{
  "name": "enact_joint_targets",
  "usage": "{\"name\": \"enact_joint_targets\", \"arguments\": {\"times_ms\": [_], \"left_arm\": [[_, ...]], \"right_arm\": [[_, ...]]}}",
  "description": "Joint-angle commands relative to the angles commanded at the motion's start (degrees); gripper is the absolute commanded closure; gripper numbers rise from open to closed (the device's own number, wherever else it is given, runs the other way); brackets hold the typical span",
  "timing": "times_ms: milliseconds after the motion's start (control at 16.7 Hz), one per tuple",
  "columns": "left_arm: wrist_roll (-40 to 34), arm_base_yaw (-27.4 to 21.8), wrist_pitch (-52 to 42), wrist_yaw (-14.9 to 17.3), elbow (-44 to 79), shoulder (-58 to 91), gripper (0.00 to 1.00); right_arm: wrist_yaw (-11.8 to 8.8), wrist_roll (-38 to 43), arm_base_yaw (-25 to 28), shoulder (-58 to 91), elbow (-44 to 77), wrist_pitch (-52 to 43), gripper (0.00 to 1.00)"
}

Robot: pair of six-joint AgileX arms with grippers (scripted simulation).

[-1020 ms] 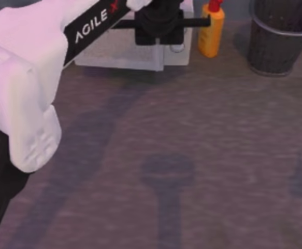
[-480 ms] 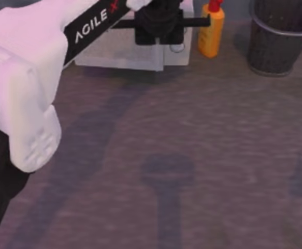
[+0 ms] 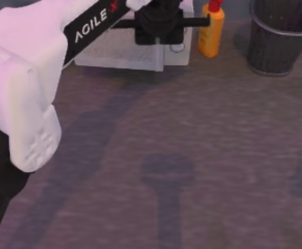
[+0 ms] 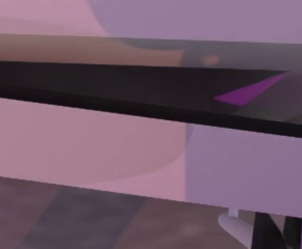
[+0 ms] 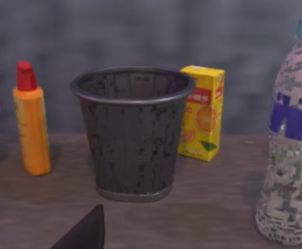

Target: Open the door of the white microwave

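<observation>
The white microwave (image 3: 184, 54) stands at the table's far edge, left of centre in the top view. Its door (image 3: 114, 52), with the grey mesh window, faces the front; the door's right edge sits slightly proud of the knob panel (image 3: 177, 47). My left arm reaches in from the left, and my left gripper (image 3: 158, 28) is over the door's right edge. The left wrist view is pressed close to white panels, a dark band and a pale handle bar (image 4: 236, 228). My right arm is out of the top view; one dark fingertip (image 5: 88, 233) shows in its wrist view, with nothing by it.
A yellow squeeze bottle (image 3: 212, 31) with a red cap stands right of the microwave. A dark mesh bin (image 3: 280, 36) is at the far right. The right wrist view also shows a juice carton (image 5: 202, 111) behind the bin and a water bottle (image 5: 290, 150).
</observation>
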Motion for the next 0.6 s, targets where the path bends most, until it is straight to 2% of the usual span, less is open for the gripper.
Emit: {"name": "enact_joint_targets", "arguments": {"times_ms": [300, 600], "left_arm": [[0.41, -0.47, 0.71, 0.21, -1.02, -0.32, 1.00], [4.20, 0.16, 5.95, 1.73, -11.65, -6.20, 1.00]], "right_arm": [[0.00, 0.00, 0.00, 0.00, 0.00, 0.00, 0.00], [0.00, 0.00, 0.00, 0.00, 0.00, 0.00, 0.00]]}}
